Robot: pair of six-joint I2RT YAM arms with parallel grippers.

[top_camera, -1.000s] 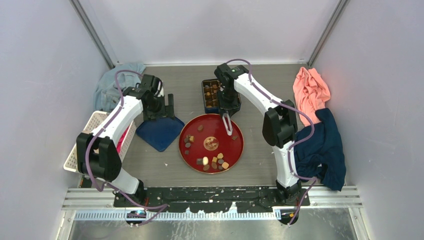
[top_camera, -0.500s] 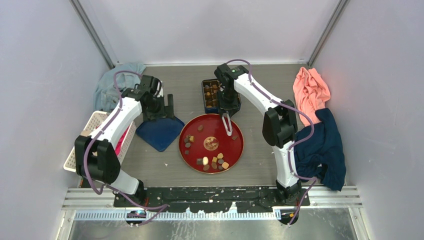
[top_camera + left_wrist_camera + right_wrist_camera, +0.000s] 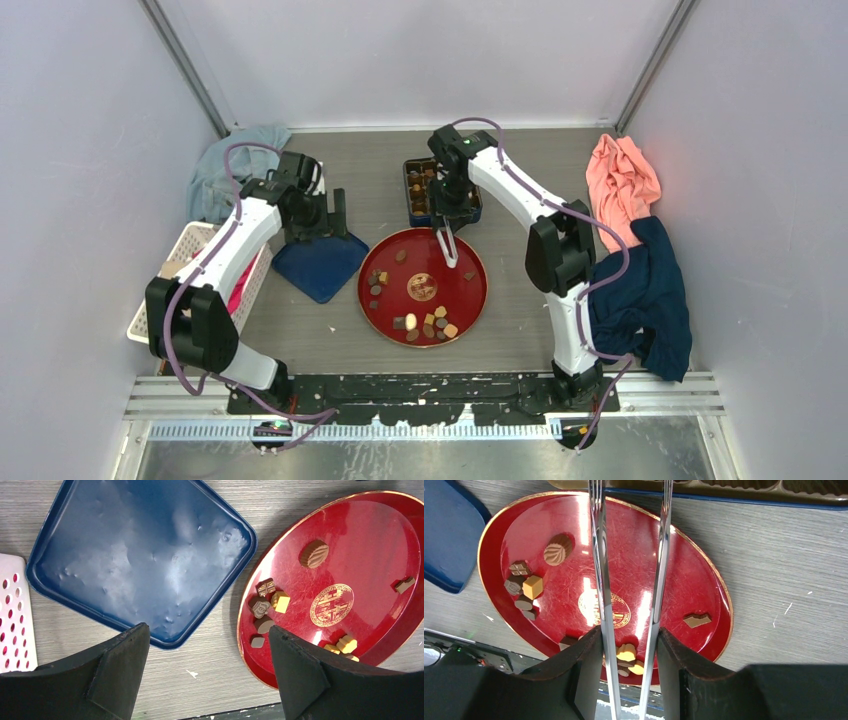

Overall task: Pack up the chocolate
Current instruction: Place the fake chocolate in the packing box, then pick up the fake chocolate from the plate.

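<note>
Chocolate (image 3: 532, 586): mostly unpacked, scattered on red plate (image 3: 473, 297); some seen in tray (image 3: 418, 190) beyond plate. Right end effector (image 3: 630, 490), tongs parted, empty; left end effector (image 3: 205, 675) open, empty.

A lab test cell: plain white walls (image 3: 90, 150), grey table (image 3: 520, 320), metal mounting rail (image 3: 420, 385).

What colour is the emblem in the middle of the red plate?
Gold, a patterned round emblem on the red plate; clearest in the left wrist view.
</note>
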